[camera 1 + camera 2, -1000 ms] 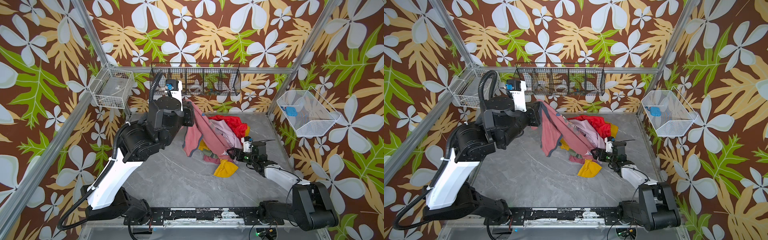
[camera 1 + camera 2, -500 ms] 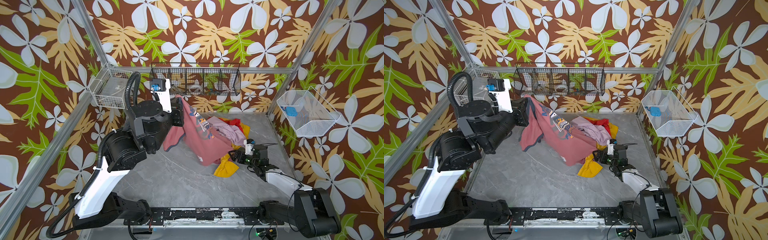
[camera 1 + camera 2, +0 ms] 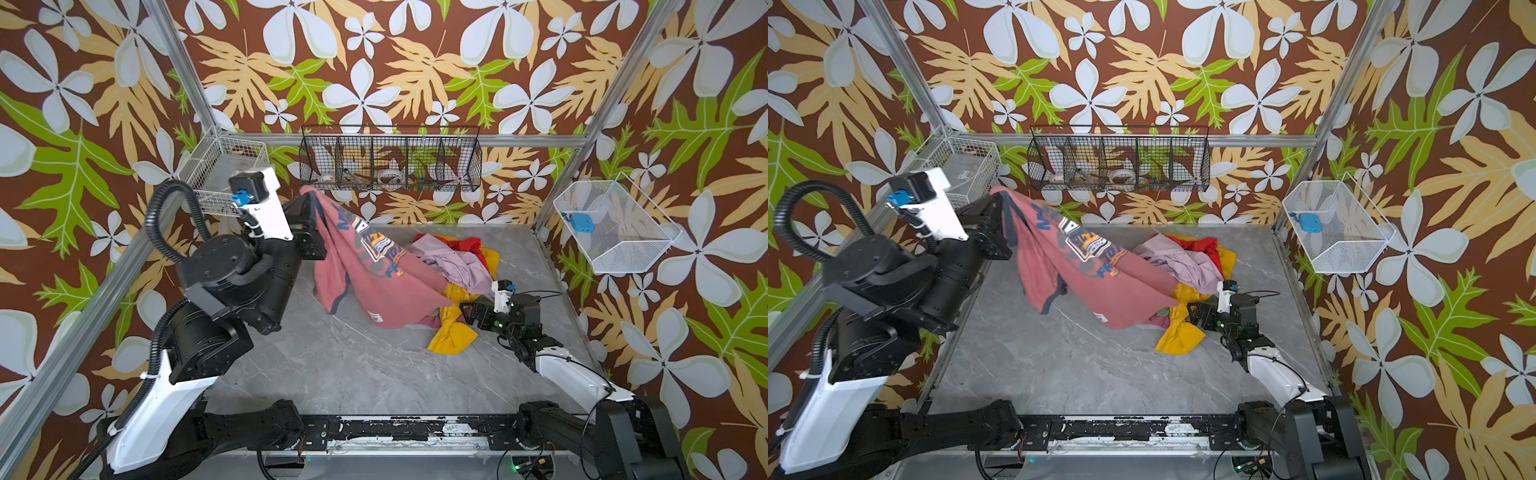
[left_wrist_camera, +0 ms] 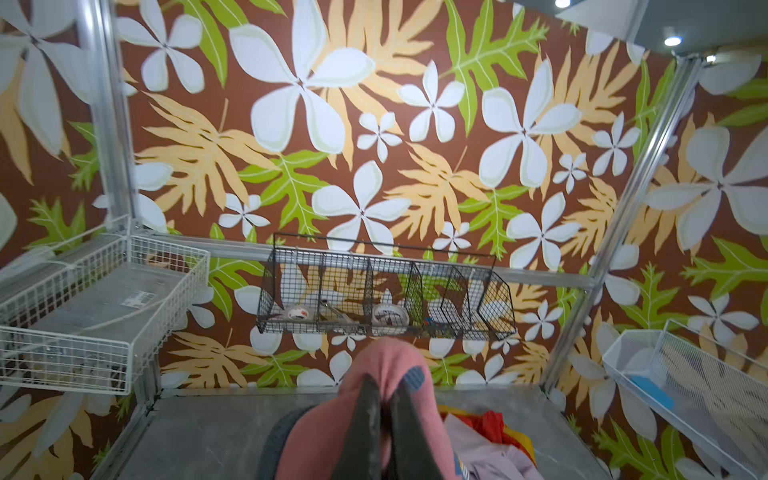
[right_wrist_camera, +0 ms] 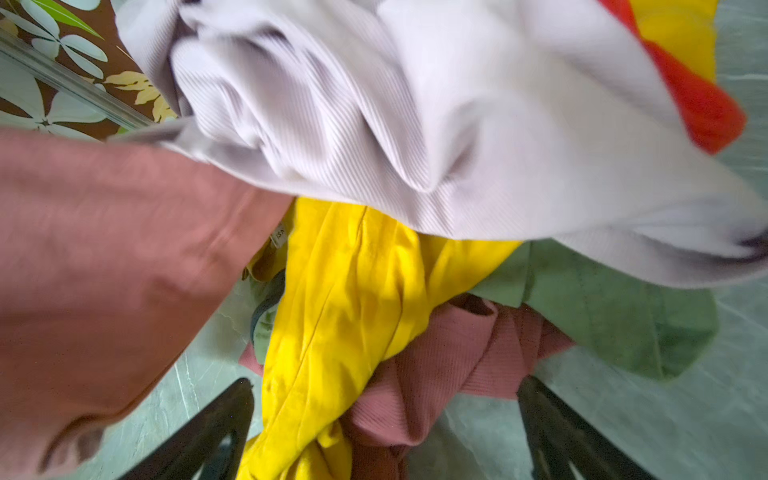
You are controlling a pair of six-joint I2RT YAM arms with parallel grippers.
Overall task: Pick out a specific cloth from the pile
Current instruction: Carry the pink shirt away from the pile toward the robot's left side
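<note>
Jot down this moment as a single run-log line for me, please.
left gripper: shut on cloth, raised | cloth: drapes down to pile | right gripper: open, low at pile edge

The cloth (image 3: 361, 266) hangs from the left gripper (image 3: 309, 201), rear left, onto the pile (image 3: 461, 266); the right gripper (image 3: 467, 311) adjoins its right edge.

Matt soft cloth (image 3: 374, 291); ribbed lilac garment (image 5: 415, 124); smooth grey table (image 3: 332, 365)
</note>
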